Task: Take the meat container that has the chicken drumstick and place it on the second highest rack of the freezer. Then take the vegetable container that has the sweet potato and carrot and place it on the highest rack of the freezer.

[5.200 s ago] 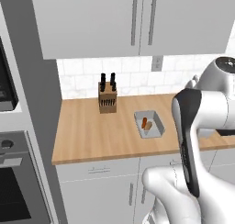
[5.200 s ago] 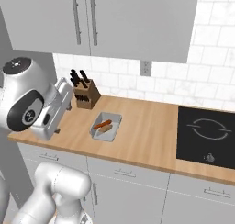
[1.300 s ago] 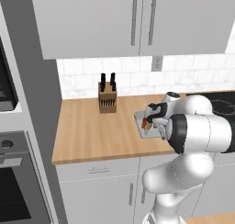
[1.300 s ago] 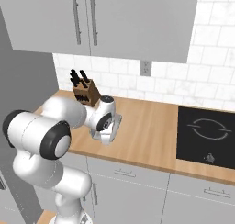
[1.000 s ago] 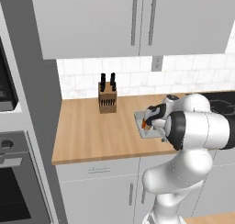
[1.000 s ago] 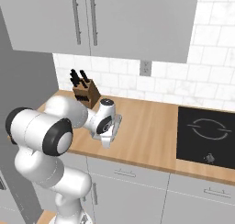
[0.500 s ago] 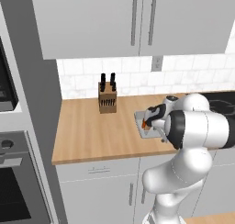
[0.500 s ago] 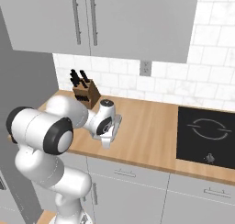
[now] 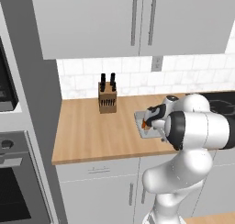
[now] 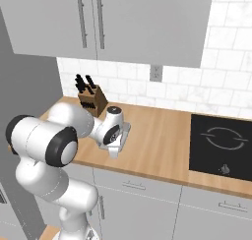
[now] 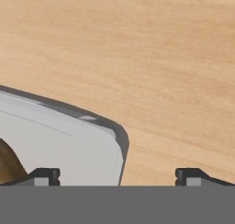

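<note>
A shallow grey tray, the vegetable container [image 9: 139,119], sits on the wooden counter [image 9: 87,136]. A bright orange carrot [image 9: 145,124] shows in it beside my hand. In the hand view the tray's rounded corner [image 11: 117,133] stands between my fingertips, and a brown lump, seemingly the sweet potato [image 11: 7,165], lies inside at the lower left. My gripper [image 11: 118,176] is open, low over that corner, one fingertip [image 11: 43,175] over the tray's inside and the other over bare wood. From the right, the gripper [image 10: 113,144] covers most of the tray [image 10: 126,131]. The meat container and the freezer are out of view.
A knife block [image 9: 108,99] stands at the back of the counter, left of the tray. A black cooktop [image 10: 221,143] lies to the right. Wall cupboards [image 9: 137,21] hang overhead. An oven column [image 9: 18,182] borders the counter's left end.
Over the last second my hand has settled slightly lower onto the tray's near corner. The jaws stayed open and the tray has not moved.
</note>
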You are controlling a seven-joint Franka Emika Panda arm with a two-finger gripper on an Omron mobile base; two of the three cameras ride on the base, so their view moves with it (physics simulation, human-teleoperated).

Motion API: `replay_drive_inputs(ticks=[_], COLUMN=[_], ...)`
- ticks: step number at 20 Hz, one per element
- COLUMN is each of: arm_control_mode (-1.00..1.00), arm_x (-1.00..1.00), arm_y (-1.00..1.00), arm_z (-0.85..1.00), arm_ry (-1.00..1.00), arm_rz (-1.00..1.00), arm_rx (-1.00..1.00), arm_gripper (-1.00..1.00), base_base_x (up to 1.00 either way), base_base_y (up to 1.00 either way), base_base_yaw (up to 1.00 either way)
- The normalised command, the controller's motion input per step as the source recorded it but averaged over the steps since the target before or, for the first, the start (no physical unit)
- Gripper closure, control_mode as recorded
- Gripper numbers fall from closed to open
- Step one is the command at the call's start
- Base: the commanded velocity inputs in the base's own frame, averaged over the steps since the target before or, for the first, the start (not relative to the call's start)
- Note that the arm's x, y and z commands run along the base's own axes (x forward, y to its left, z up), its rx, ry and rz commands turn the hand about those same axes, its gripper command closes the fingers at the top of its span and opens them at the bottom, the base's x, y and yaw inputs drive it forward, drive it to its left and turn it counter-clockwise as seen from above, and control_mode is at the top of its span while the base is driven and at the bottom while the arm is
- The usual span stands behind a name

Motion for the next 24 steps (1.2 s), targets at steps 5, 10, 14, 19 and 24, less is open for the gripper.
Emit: replay_drive_inputs(ticks=[5,10,14,19,24], arm_control_mode=[-1.0,-1.0,-1.0,-1.0,-1.0], arm_x=[0.02,0.02,0.0,0.0,-0.01], arm_y=[0.0,0.0,0.0,0.0,-0.04], arm_z=[0.0,0.0,0.0,0.0,0.01], arm_ry=[0.0,0.0,0.0,0.0,0.01], arm_rz=[0.0,0.0,0.0,0.0,0.0], arm_rx=[0.0,0.0,0.0,0.0,0.0], arm_gripper=[-1.0,1.0,1.0,1.0,1.0], base_base_x=[0.0,0.0,0.0,0.0,0.0], base_base_y=[0.0,0.0,0.0,0.0,0.0], base_base_yaw=[0.0,0.0,0.0,0.0,0.0])
